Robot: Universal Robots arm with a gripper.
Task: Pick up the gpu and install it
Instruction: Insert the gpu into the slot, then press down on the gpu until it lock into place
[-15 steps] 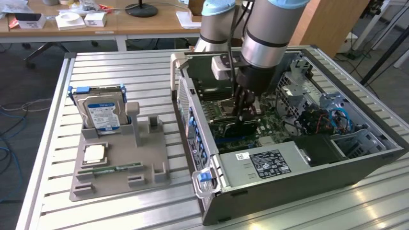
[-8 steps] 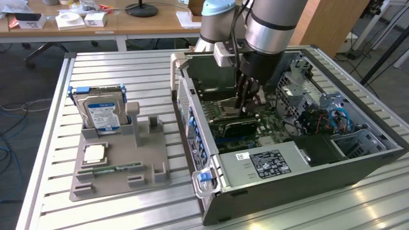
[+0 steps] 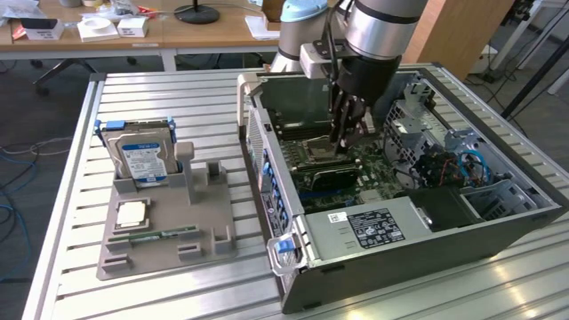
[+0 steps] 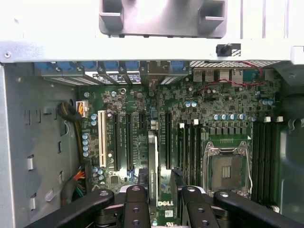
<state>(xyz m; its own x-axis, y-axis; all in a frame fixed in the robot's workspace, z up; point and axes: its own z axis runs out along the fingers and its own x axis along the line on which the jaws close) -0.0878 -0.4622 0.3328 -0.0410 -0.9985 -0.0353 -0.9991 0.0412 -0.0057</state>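
Note:
The gpu (image 3: 334, 177) is a dark flat card standing on edge in a motherboard slot inside the open computer case (image 3: 427, 260). In the wrist view the gpu (image 4: 152, 164) appears edge-on as a thin strip running between the long black slots. My gripper (image 3: 345, 141) hangs inside the case just above the card. Its black fingers (image 4: 137, 209) stand apart on either side of the card's line, and a gap shows beside the card. My gripper (image 4: 164, 211) is open and holds nothing.
A grey stand (image 3: 160, 250) on the slatted table at the exterior view's left holds a hard drive (image 3: 142, 157), a CPU (image 3: 132, 213) and a green RAM stick (image 3: 164, 235). Inside the case are the CPU socket (image 4: 227, 171), drive cages (image 3: 418, 113) and cables (image 3: 462, 167).

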